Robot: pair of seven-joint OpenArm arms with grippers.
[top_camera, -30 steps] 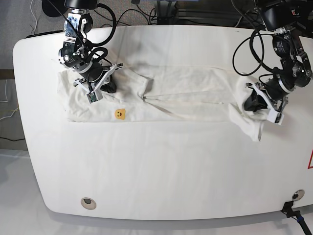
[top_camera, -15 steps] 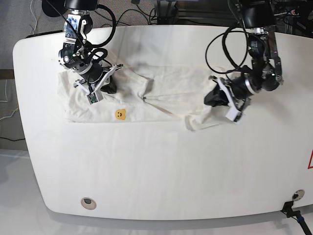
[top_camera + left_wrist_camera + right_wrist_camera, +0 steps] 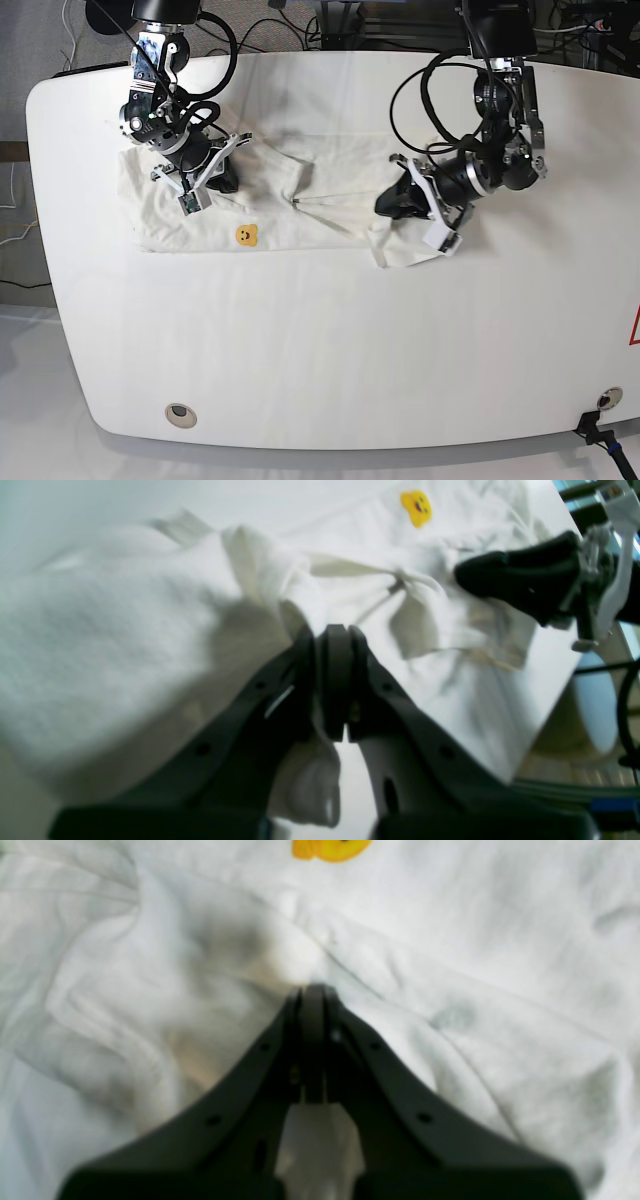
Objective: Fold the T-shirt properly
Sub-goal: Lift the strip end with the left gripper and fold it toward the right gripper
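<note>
**One end pinned, the other carried across**

The T-shirt (image 3: 300, 195) lies bear-mark up along the table's (image 3: 320, 350) far half. The right gripper (image 3: 215, 172), jaws pressed together on cloth, appears to anchor the left end, while the left gripper (image 3: 392, 203), pinching a bunched edge, lifts the other end over. The base and left wrist views show the span between them; the wrist views confirm both pinches.
</note>
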